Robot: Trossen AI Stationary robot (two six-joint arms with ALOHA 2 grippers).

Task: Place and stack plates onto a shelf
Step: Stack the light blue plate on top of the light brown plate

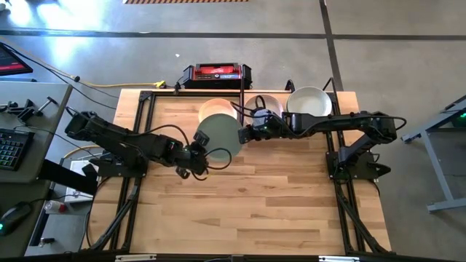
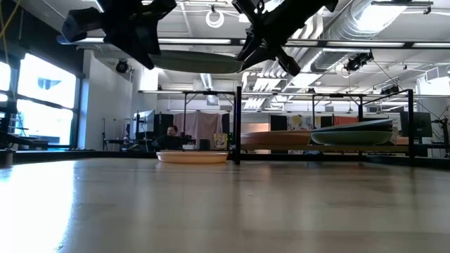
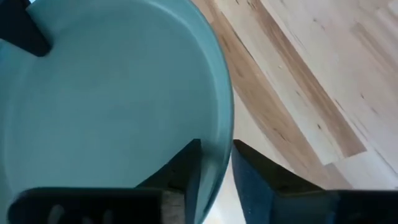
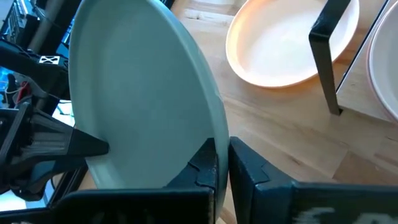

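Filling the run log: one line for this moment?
phase: handover | pale green plate aloft | right gripper shut on rim | left gripper at opposite rim

Right gripper (image 4: 222, 163) clamped on rim of pale green plate (image 4: 140, 93), other arm's finger (image 4: 65, 144) touching far edge. Cream plate (image 4: 283, 46) on wood behind, black frame post (image 4: 328, 56) beside.
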